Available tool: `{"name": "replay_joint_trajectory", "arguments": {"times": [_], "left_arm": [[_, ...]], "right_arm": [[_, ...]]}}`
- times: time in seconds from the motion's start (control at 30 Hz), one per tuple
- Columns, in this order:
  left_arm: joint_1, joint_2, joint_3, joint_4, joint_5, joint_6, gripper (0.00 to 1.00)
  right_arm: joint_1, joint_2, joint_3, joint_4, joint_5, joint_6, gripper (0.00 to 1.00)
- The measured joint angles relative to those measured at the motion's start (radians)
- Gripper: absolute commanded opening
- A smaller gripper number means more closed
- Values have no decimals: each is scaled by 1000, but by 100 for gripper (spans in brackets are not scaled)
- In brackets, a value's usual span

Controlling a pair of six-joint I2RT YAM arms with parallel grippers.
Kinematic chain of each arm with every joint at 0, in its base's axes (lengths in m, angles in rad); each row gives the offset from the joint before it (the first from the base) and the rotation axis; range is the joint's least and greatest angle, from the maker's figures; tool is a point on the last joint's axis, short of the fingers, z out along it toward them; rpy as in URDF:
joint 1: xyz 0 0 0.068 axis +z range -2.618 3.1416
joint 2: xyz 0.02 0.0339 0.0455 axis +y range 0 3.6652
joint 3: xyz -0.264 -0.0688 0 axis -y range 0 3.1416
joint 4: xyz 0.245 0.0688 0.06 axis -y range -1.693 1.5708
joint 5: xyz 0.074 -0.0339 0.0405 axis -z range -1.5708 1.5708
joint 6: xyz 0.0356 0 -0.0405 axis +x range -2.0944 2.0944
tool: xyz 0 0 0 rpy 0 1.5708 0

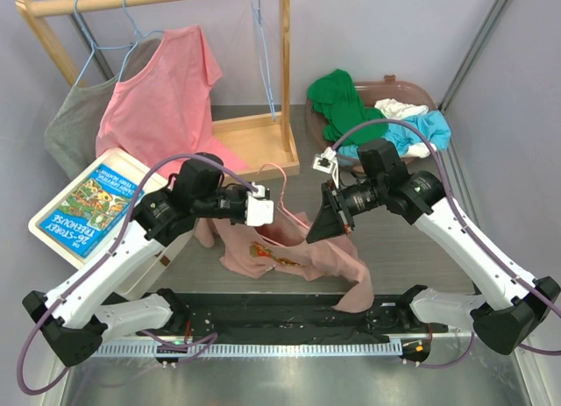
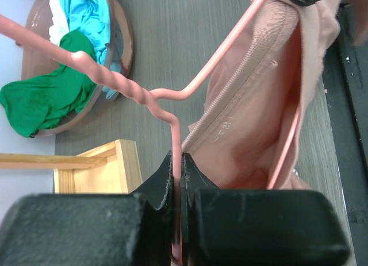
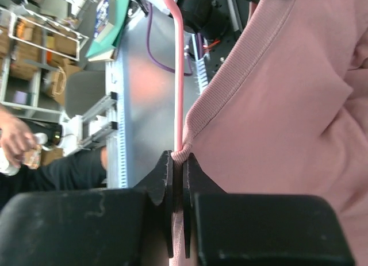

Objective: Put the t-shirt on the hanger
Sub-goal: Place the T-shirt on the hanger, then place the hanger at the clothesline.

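Salmon hanger (image 2: 115,79) nipped in left gripper (image 2: 177,160), right gripper (image 3: 177,160) clamping t-shirt (image 3: 276,134) collar, both pinches hidden overhead

Two white-and-black arms
The left arm (image 1: 96,288) and right arm (image 1: 473,244): white shells, black joints and bases, purple cables (image 1: 180,157) looping over; left tool (image 2: 177,165) and right tool (image 3: 177,165) have matte black wedge fingers (image 2: 158,188).

Robot lab cell: left arm (image 1: 105,270) and right arm (image 1: 478,248) bolted to a metal rail (image 1: 263,346) at the table (image 1: 394,257) near edge, grey partition walls (image 1: 517,99), wire shelving (image 3: 34,47), seated person (image 3: 63,174), staged wooden rack (image 1: 285,73), laundry basket (image 1: 412,89).
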Motion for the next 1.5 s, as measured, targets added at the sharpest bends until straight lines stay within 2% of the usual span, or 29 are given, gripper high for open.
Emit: {"name": "replay_joint_trajectory", "arguments": {"times": [0.03,0.07,0.1,0.13,0.3,0.47,0.6,0.83,1.07,1.33,1.5], "left_arm": [[0,0,0,2,-3,-3,45],[0,-1,-1,8,-10,-10,56],[0,-2,-3,22,-20,-32,96],[1,-5,-9,39,-31,-66,100],[34,-90,-76,95,-76,-254,100],[150,-192,-77,107,-86,-414,100],[327,-290,-76,208,-225,-551,100],[407,-438,-75,312,-398,-642,100],[414,-452,-83,318,-422,-672,100],[414,-474,-98,318,-401,-693,100],[414,-496,-107,318,-397,-707,100]], "right_arm": [[-1,-1,-8,13,-10,25,1],[-1,-6,-20,39,-18,58,1],[0,-11,-31,64,-23,87,1],[0,-16,-40,86,-25,120,1],[1,-47,-64,272,23,353,1],[2,-18,-28,471,129,491,1],[3,29,32,513,182,568,1],[3,154,187,573,300,672,1],[7,332,489,599,459,698,1],[18,685,1029,615,658,712,1],[50,835,1152,639,750,715,1]]}}
